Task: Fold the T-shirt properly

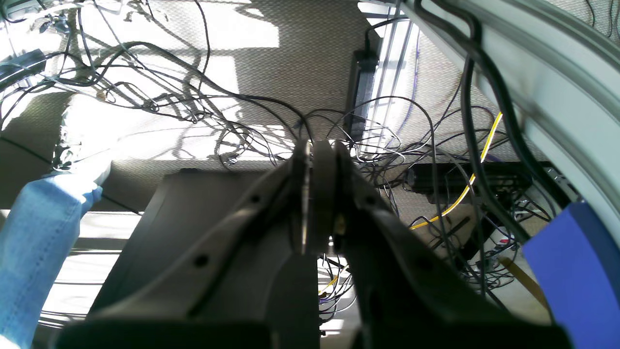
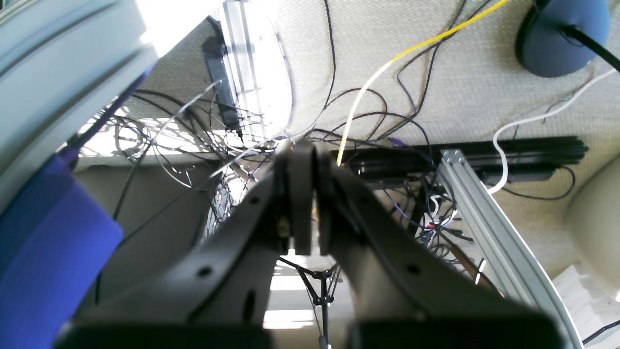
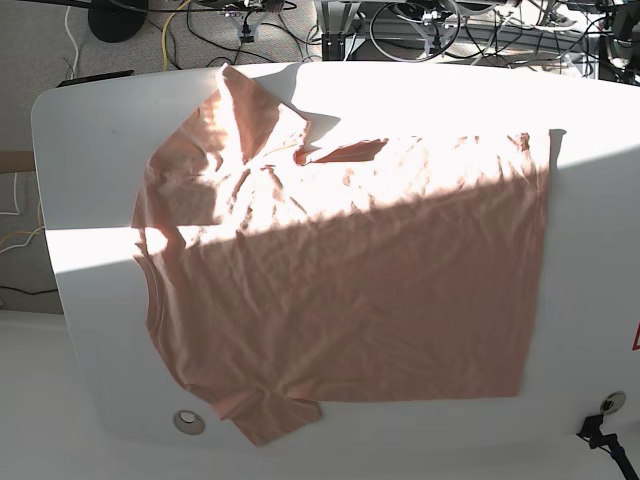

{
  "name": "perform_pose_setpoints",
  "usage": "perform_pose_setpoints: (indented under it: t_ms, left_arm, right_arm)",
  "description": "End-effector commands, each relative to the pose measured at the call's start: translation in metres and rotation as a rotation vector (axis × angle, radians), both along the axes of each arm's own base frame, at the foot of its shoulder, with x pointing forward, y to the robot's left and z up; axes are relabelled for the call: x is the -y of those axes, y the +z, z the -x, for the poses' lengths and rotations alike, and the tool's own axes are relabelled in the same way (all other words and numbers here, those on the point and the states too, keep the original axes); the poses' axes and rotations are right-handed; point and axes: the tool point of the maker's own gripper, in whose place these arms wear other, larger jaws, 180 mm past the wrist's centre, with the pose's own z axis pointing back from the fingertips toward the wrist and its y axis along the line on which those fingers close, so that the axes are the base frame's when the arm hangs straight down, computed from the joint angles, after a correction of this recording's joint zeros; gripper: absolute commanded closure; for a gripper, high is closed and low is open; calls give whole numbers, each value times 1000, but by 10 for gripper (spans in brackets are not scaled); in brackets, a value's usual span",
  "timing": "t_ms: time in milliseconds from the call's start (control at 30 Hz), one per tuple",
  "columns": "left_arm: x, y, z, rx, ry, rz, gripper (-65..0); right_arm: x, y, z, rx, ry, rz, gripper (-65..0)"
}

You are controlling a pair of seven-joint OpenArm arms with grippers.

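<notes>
T-shirt (image 3: 360, 300): lying spread on the white table (image 3: 100, 370), seen in the base view.
Neckline (image 3: 150, 295): facing the view's left side.
Bottom hem (image 3: 533, 290): running along the view's right side.
Upper sleeve (image 3: 240, 105): extending toward the table's top edge, creasing near the shoulder.
Lower sleeve (image 3: 268, 415): pointing toward the bottom of the view.
Upper long side: bunching slightly, showing small wrinkles; gaping in a dark fold (image 3: 350, 152) beside the upper sleeve.
Sunlight: crossing the upper part of the cloth.
Left gripper (image 1: 322, 148): standing closed, holding nothing.
Right gripper (image 2: 302, 150): standing closed, holding nothing.
</notes>
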Motion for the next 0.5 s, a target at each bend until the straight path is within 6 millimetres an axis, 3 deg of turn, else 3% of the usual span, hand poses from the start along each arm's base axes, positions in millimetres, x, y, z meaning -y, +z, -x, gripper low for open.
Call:
perform_pose_setpoints:
  t_ms: [0,467]
  left_arm:
    - [-2,0,4,-5,3,1,-6]
    - [-3,0,6,-8,1,0,-7]
  right_arm:
    - [0,0,1,5,0,-11,-7]
    - [1,0,3,1,-4,-8,-2]
